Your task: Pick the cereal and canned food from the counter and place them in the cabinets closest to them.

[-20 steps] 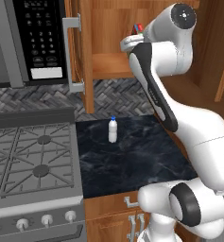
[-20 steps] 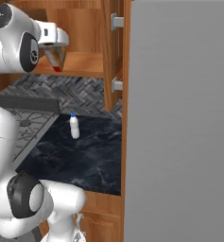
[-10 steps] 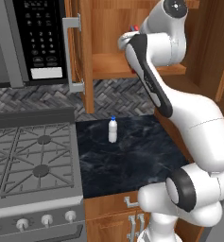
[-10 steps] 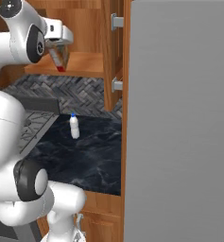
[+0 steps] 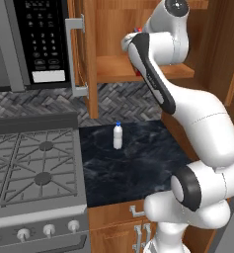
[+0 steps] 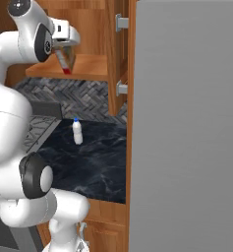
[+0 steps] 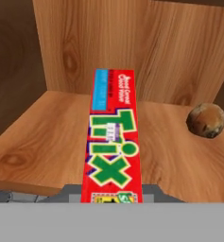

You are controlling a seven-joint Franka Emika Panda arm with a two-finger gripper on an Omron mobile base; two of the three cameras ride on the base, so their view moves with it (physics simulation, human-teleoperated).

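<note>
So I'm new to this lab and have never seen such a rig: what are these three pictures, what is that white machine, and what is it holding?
It is a rendered kitchen. The white machine is a robot arm on a driving base. Two pictures come from cameras on the base, behind the arm to its left and right. The third looks along the arm's hand.

The two-finger gripper is shut on the tall slim red cereal box, held up at the open brown wooden wall cabinet, over its plank shelf. A small brown round thing lies on that shelf.

Below, on the dark marbled stone counter, stands a small white bottle with a blue cap. A gas stove and a black microwave are at the left.
</note>
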